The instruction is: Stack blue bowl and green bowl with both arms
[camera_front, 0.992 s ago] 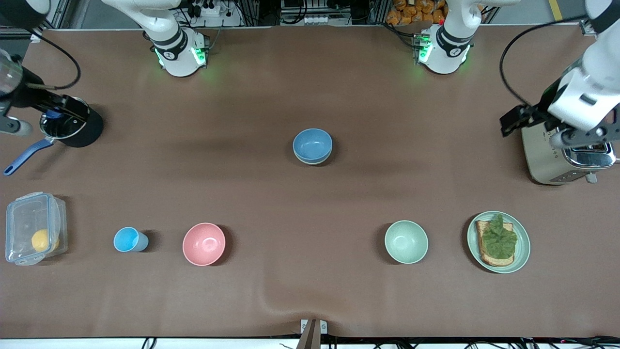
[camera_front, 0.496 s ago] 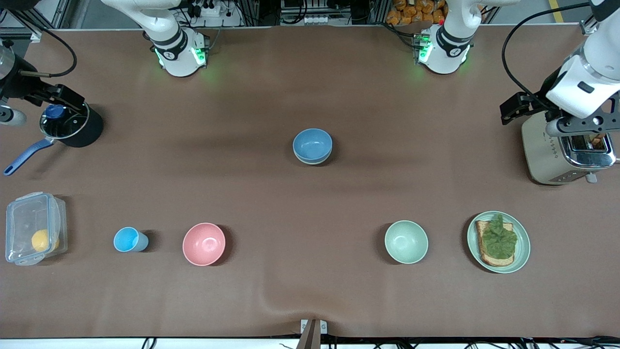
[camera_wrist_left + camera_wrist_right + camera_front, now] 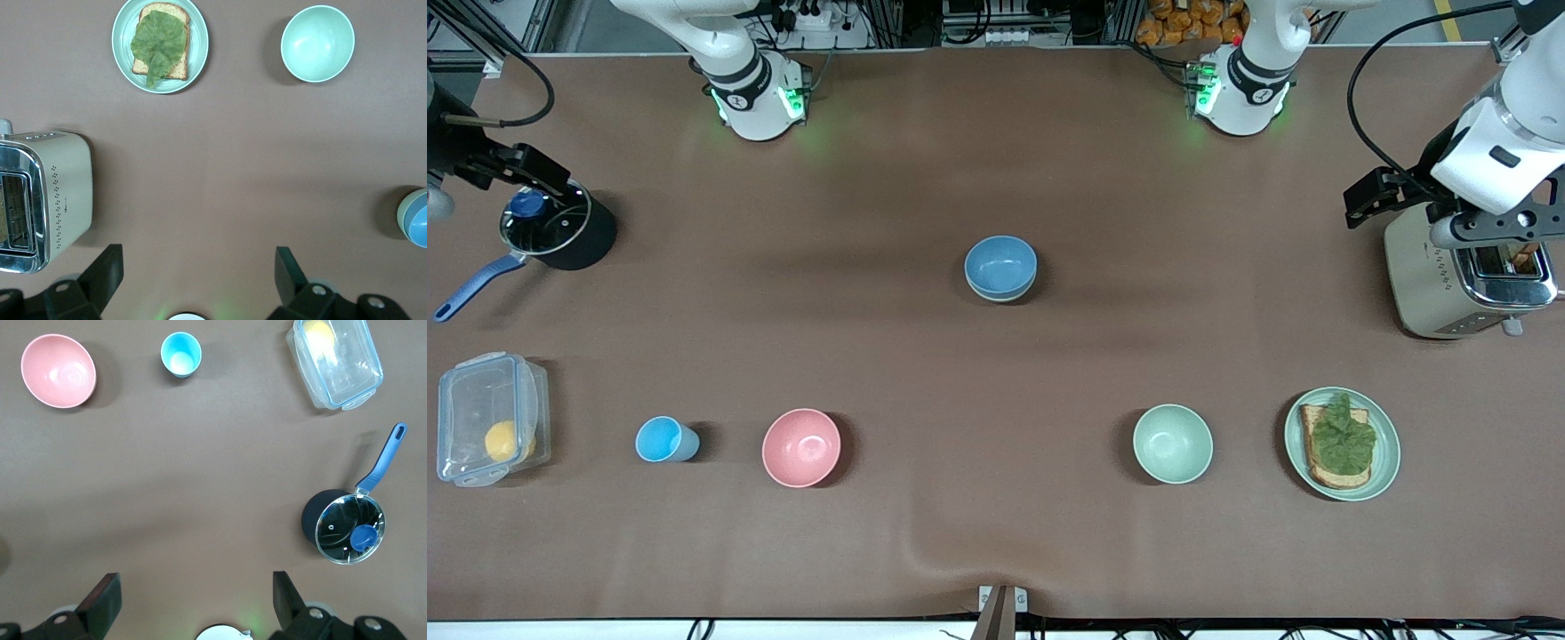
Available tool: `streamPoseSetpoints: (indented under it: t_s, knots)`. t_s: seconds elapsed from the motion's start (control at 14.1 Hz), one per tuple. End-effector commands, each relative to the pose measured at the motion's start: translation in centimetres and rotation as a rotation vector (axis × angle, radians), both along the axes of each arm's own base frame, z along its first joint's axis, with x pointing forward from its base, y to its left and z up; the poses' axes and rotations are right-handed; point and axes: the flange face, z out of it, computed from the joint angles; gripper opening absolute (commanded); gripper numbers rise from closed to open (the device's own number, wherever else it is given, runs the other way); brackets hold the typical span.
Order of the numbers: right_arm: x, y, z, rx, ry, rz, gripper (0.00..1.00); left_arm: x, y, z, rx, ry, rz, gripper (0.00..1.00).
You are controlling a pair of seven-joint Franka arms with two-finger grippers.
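**Both grippers wide apart, high at the table's two ends**

The left gripper hung with fingers spread over the toaster. The right gripper, fingers likewise spread, hung over the lidded saucepan. No writing was readable. On the brown table cover, the blue bowl sat mid-table, stacked in a paler bowl. The green bowl stood nearer the camera than the blue bowl, open cloth between.

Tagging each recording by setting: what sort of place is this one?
Most likely a robotics lab staged as a kitchen. Two white arm bases are bolted along a brown-covered table, with cable racks along its edge, while a cream-and-chrome toaster and a lidded black saucepan supply the kitchen props.
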Motion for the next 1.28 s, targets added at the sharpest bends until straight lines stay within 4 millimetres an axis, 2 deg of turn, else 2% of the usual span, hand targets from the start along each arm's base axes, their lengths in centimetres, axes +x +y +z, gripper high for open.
streamPoseSetpoints:
  t_s: [0.0,0.14,0.42,0.64,0.92,1.06,1.2]
  knots:
    - [0.1,-0.1,0.6,-0.003,-0.001,-0.001,1.0,0.1,1.1,1.3,-0.018,-0.02,-0.005,1.0]
    - [0.6,0.5,0.1,-0.007,0.001,0.009,1.0,0.4,3.1,1.8,-0.032,-0.029,-0.046,1.0]
    - [2.4,0.8,-1.4,-0.009,-0.016,0.016,1.0,0.6,3.9,1.4,-0.036,-0.021,-0.041,1.0]
    - [3.9,0.6,-1.0,-0.009,-0.048,0.015,1.0,0.7,3.9,1.1,-0.047,-0.014,-0.048,1.0]
    - [4.2,0.5,-1.4,-0.013,-0.044,0.014,1.0,0.8,3.4,1.4,-0.069,-0.028,-0.047,1.0]
    - [4.3,0.4,-1.2,-0.013,-0.05,0.012,1.0,0.3,2.5,1.4,-0.08,-0.024,-0.064,1.0]
    - [4.5,0.3,-1.1,-0.013,-0.051,0.015,1.0,0.5,2.7,1.4,-0.08,-0.024,-0.062,1.0]
